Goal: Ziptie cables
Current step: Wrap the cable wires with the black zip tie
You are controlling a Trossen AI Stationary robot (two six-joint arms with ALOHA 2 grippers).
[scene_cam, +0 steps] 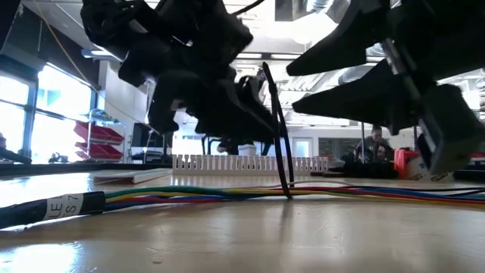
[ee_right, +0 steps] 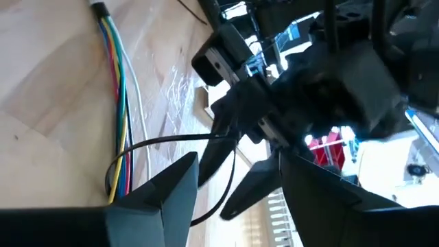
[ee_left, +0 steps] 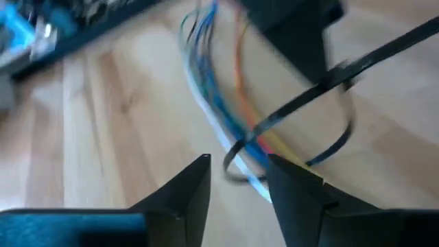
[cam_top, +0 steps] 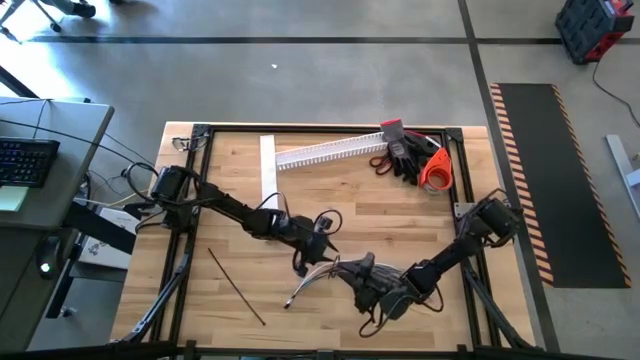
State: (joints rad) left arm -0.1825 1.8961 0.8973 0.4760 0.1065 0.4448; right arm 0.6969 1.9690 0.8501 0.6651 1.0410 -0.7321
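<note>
Cables: I count one bundle of cables [cam_top: 312,279], lying on the front middle of the table [cam_top: 400,200] between my two arms. In the low view the cables [scene_cam: 227,194] run flat across the wood, with green, yellow, blue and red strands showing and a dark labelled sleeve at one end.

Zipties: I count two. One ziptie [cam_top: 236,287] lies straight and loose on the front left of the table, well apart from the bundle. The looped ziptie [scene_cam: 279,129] stands up as a thin black ring around the cables; my left wrist view shows the loop passing under the coloured wires, with a long tail sticking out.

Left gripper: my left gripper [cam_top: 318,238] is just above the bundle near the table's middle. Its fingers [ee_left: 188,192] stand apart, with the loop and wires showing in the gap beyond them. I see nothing clamped.

Right gripper: my right gripper [cam_top: 358,272] is low at the front, right beside the bundle and close to the left one. Its fingers [ee_right: 171,189] are spread, with the ziptie's black line crossing just ahead of them.

Other things, one each: a white slotted channel [cam_top: 330,152], a flat white strip [cam_top: 268,165], a pair of dark gloves [cam_top: 405,152] and an orange tape roll [cam_top: 436,170], all at the far side.
</note>
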